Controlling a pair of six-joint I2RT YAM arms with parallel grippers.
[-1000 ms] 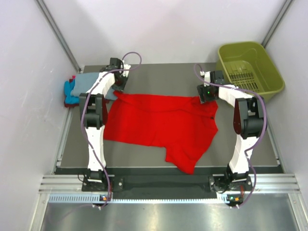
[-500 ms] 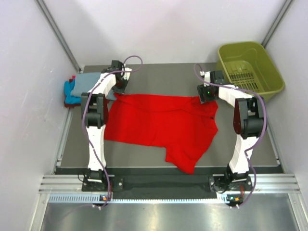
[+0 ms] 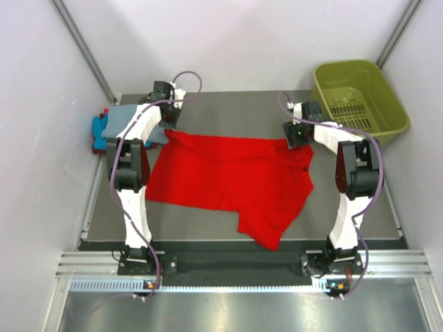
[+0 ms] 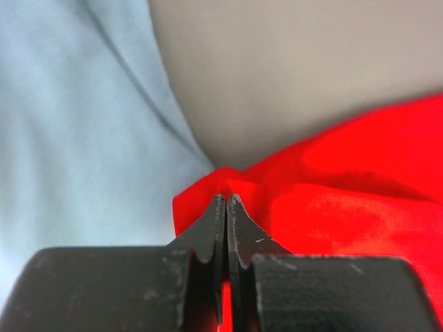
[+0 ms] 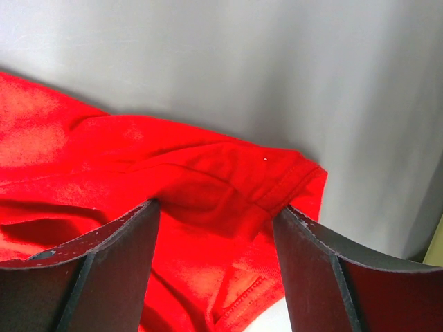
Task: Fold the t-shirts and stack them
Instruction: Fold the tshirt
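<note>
The left gripper [image 4: 226,207] is pinching the red t-shirt [image 3: 228,176] at its far-left corner; the spread right gripper [image 5: 214,207] is straddling the far-right corner, needing a deep bite.

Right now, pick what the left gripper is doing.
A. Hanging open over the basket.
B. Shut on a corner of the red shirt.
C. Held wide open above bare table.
B: in the left wrist view the left gripper has its tips pressed together at the corner of the red shirt, with red cloth showing between them.
</note>
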